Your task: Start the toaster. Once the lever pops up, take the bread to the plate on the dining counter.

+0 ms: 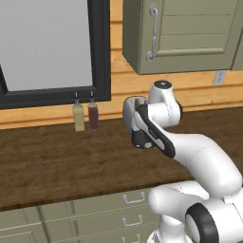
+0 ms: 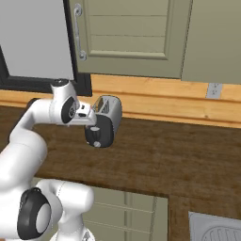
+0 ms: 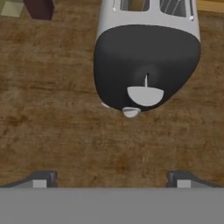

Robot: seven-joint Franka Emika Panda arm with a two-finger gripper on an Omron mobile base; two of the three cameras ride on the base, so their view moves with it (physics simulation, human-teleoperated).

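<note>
Left base view: the white arm bends up from the lower right and folds over a dark wooden worktop point(image 1: 57, 161) above grey-green drawers point(image 1: 95, 213). The toaster point(image 1: 134, 105) sits at the back of the worktop, partly hidden behind the arm's wrist; its silver side, its top and the lower part of its black end show. Two slim bottles, one yellowish point(image 1: 78, 116) and one dark red point(image 1: 93, 115), stand side by side against the wooden wall, to the left of the toaster. A dark-framed window point(image 1: 47, 47) and a green wall cupboard point(image 1: 185, 33) hang above.

Right base view: the arm reaches in from the left, and the hand sits right against the left side of the toaster point(image 2: 104, 120). The black end panel faces the camera, with a round knob point(image 2: 97, 143) low on it. Whether the hand touches the toaster cannot be told from here. A wall socket point(image 2: 214, 90) is well off to the right, and a sink corner point(image 2: 216, 228) shows at the lower right.

Hand view: the gripper point(image 3: 111, 179) is released, its two fingertips point(image 3: 41, 178) spread wide with nothing between them. The toaster point(image 3: 146, 48) lies straight ahead of the jaws, apart from them, black end toward them. The lever point(image 3: 145, 96) stands ahead of the jaws, right of their centre, with the knob point(image 3: 131, 112) just below it. The dark red bottle point(image 3: 39, 8) is far ahead to the left.
</note>
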